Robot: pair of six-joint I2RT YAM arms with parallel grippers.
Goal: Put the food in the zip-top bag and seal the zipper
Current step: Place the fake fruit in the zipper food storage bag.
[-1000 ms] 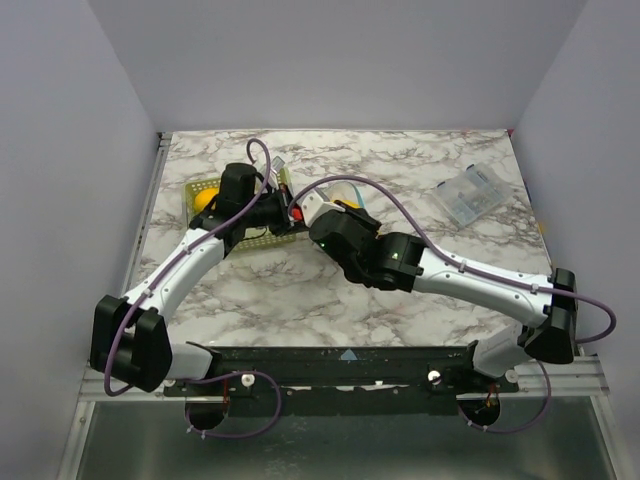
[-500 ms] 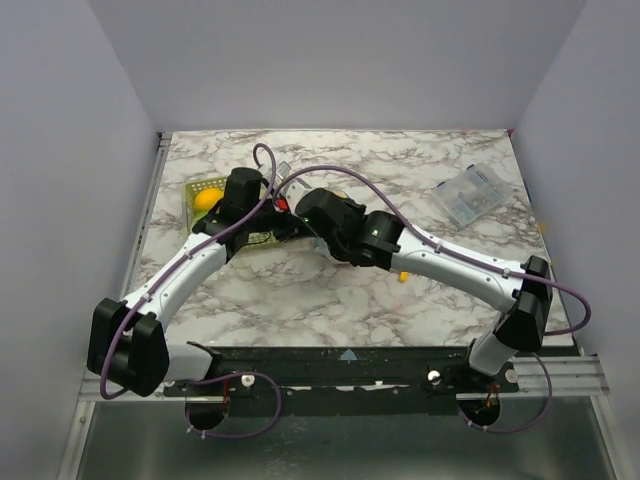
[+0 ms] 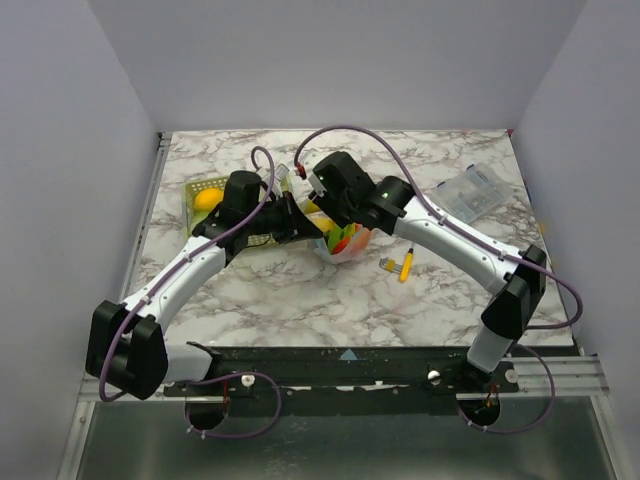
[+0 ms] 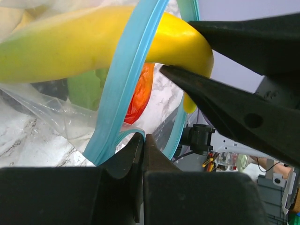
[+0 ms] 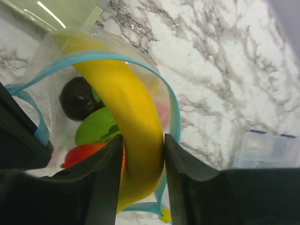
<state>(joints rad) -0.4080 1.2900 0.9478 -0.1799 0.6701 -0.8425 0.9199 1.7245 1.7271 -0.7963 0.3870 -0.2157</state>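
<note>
The zip-top bag [image 3: 348, 242] lies mid-table with its mouth held wide. My left gripper [image 4: 143, 138] is shut on the light-blue zipper [image 4: 123, 79] at the mouth's near edge. My right gripper [image 5: 143, 157] is shut on a yellow banana [image 5: 126, 117], which passes down through the mouth ring of the zipper [image 5: 171, 110]. From the left wrist the banana [image 4: 70, 42] shows between the right gripper's black fingers [image 4: 234, 108]. Inside the bag lie a green piece [image 5: 96, 126], a red-orange piece [image 5: 84, 152] and a dark round one [image 5: 78, 104]. Another yellow fruit [image 3: 205, 199] sits in the green basket [image 3: 200, 186].
A thin yellow stick with a black tip [image 3: 405, 267] lies just right of the bag. A clear plastic box [image 3: 468, 195] stands at the back right. Both arms cross close together over the bag, left of centre, next to the basket.
My right gripper has turned and come down a little over the bag, with the banana at the mouth. The bag's contents and the yellow stick have come into view. The left gripper kept its hold.
</note>
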